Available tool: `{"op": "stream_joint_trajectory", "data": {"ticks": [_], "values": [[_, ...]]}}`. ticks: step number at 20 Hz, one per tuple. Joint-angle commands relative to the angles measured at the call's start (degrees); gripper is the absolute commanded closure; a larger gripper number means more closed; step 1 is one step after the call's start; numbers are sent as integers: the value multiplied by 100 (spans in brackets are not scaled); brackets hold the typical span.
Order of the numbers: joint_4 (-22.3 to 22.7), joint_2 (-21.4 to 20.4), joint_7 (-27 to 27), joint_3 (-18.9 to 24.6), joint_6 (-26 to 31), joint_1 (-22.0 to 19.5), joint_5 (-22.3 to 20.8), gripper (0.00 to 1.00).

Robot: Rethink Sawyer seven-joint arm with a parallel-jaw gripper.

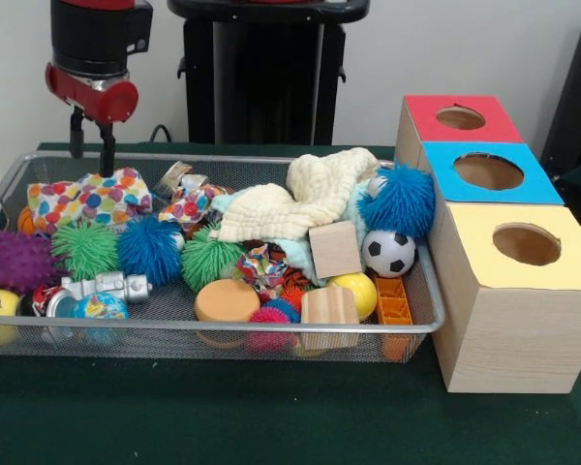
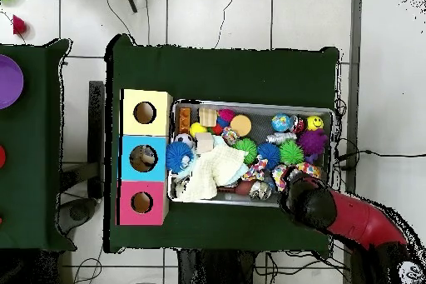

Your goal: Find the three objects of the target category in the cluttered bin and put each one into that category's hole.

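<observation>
Pincer [image 1: 92, 145] spread, empty, above cluttered bin [image 1: 223, 158] far corner; polka-dot cloth [image 1: 89, 199] and spiky balls [image 1: 147, 249] below.

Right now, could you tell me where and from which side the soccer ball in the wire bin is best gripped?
I would come straight down and close across the widest part of the soccer ball. It is round, so no side grips better, and its top looks exposed. The bin wall is close on one side, a wooden cube on another and a fuzzy blue ball behind, so side approaches look crowded.
</observation>
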Motion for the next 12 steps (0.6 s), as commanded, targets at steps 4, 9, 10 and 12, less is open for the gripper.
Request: {"op": "stream_joint_trajectory", "data": {"ticks": [4,9,10,12], "values": [[-279,-111,-221,485,795,22,99,0],[-132,-394,-255,668,1055,-4,290,0],[-73,-491,-238,693,1174,13,365,0],[59,-695,-189,770,1359,51,527,0]]}}
